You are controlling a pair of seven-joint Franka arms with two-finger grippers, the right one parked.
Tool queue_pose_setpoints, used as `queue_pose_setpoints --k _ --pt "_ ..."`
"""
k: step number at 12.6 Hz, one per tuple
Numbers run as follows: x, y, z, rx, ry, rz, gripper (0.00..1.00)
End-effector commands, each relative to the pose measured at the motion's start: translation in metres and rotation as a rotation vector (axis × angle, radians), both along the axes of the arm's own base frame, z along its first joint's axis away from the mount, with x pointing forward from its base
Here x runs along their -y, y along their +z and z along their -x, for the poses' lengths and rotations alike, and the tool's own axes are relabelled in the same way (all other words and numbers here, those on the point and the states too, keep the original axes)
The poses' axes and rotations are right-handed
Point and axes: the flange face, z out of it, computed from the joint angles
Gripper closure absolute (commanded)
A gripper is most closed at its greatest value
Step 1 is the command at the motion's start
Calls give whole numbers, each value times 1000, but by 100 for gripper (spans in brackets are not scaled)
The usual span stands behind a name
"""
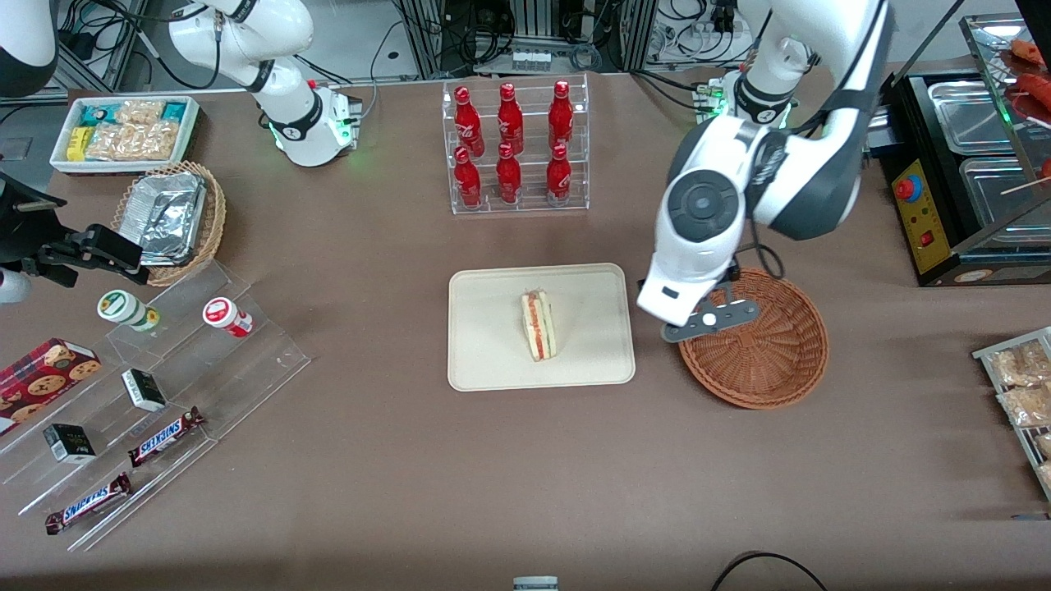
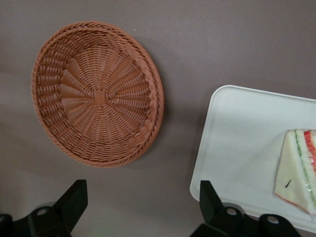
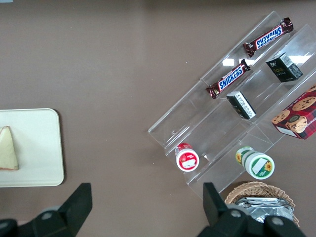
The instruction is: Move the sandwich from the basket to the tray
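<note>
Pale triangular sandwich [image 1: 539, 326] lies on the cream rectangular tray [image 1: 493, 361], long axis running toward the front camera. Reddish-brown wicker basket [image 1: 772, 361] holds nothing. Open gripper [image 2: 140, 205] hovers above its rim.

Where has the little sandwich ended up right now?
The sandwich lies on the cream tray, beside the empty basket; the open gripper hovers above the table between them.

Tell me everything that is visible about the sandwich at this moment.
The sandwich is a small triangular wedge of pale white bread with red and green filling layers showing along its cut edge. It rests near the middle of the cream tray, touching nothing else. The open hand is apart from it, above the table between the tray and the empty wicker basket.
</note>
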Motion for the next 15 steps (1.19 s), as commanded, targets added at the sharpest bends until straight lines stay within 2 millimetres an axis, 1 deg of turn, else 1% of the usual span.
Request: queue_pose_setpoints --k 1,2,3,5,9,10,11,12,13,14,15 --pt "-49 32 12 -55 -70 43 0" --pt "-67 44 12 -75 -72 53 0" --pt "-76 56 16 -82 -88 66 0" --pt "-108 81 22 -100 -125 75 0" --pt "-190 132 39 -153 -221 127 0" --pt "-206 143 46 -167 -248 135 0" --pt "-217 152 51 -180 -274 142 0" --pt "-233 162 52 -181 -271 150 0" --pt "-251 169 51 -171 -245 154 0" --pt "-260 176 51 -157 -235 156 0" --pt "-273 182 49 -142 -230 162 0"
